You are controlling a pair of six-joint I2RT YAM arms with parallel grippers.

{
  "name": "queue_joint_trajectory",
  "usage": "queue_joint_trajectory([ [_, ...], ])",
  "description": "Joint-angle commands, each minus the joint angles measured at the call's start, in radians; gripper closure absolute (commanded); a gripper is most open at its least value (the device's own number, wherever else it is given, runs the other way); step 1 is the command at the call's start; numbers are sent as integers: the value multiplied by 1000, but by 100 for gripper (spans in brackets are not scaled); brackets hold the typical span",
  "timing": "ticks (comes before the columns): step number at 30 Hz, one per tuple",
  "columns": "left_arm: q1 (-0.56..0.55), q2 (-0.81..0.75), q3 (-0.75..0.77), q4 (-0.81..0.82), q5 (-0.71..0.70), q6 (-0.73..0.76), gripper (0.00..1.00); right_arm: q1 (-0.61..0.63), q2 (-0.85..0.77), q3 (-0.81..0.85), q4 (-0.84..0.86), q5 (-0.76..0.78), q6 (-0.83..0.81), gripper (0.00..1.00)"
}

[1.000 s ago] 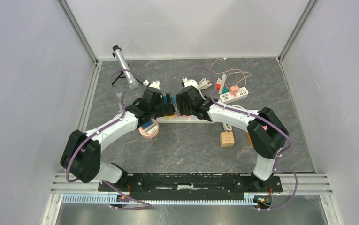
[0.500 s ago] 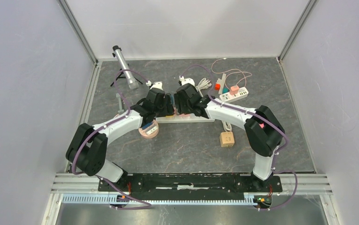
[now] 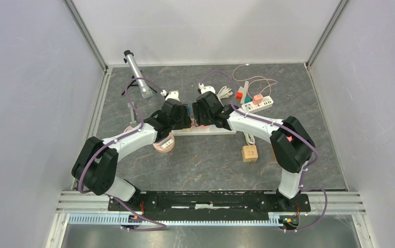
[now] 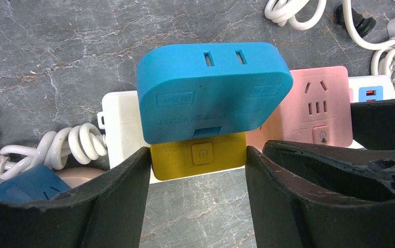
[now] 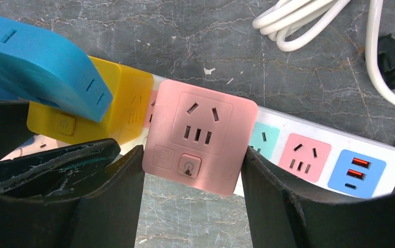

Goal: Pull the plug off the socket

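Blue plug (image 4: 210,93) sits on top of yellow socket (image 4: 200,161), overhanging it on both sides; the yellow socket is the end block at the left end of the white power strip (image 4: 122,129), which lies mid-table toward the back, w/ both arms reaching in over it.

L gripper (image 4: 196,155) is partly open; its fingers (image 4: 133,181) lie against the two sides of the yellow socket just under the plug's near edge, no gap visible, so it grips that block and not the plug itself.

R gripper (image 5: 194,157) is also partly open; its fingers press both sides of the pink socket (image 5: 198,134), the next block along the strip, a small gap away from the yellow one; beyond it come a teal outlet, a smaller pink outlet and a blue USB panel (image 5: 358,173).

The two grippers stand side by side, nearly touching; each shows as a black shape at the edge of the other's wrist view.

Coiled white cord (image 4: 76,144) lies just beside the strip's left end; more white cord (image 5: 298,26) and a black plug (image 5: 391,62) lie behind the strip.

Elsewhere: second power strip (image 3: 257,105) back right; tan cube adapter (image 3: 250,153) nearer the R arm; metal tube on a small stand (image 3: 137,75) back left; round pink item (image 3: 163,145) under the L forearm, partly hidden.
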State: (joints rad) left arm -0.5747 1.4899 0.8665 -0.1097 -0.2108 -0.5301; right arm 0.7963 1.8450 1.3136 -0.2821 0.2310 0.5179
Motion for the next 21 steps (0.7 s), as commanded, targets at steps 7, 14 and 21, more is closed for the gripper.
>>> queue_joint_trajectory([
  [7,-2,23,-58,-45,-28,-27,46,72,-43,23,35,32,-45,100],
  [14,-2,16,-73,-41,-20,-39,46,57,-82,-30,98,-37,-8,100],
  [21,-3,13,-75,-41,-16,-43,47,44,-122,-16,99,-34,-17,100],
])
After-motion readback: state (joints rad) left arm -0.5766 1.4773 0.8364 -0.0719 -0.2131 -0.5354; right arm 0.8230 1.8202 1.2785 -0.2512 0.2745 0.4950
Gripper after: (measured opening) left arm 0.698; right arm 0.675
